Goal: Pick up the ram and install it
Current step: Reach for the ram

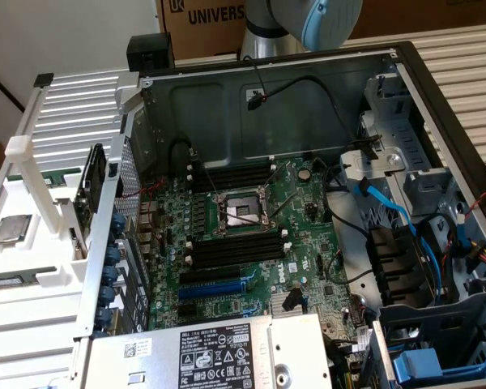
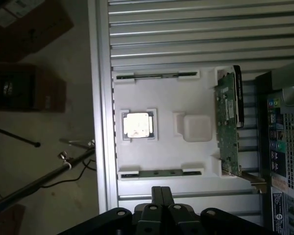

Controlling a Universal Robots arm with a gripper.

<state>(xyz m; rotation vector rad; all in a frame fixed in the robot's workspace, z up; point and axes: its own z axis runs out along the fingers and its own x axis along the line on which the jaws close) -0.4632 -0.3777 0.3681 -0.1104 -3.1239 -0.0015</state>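
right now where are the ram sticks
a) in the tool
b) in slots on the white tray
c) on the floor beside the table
b: two ram sticks lie in slots at opposite edges of the white tray, and the tool is shut with nothing in it

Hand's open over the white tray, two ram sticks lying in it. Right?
No: the wrist view shows the hand shut, fingers together. The rest stands: it hangs over the white tray, with the near ram stick and far ram stick lying in it.
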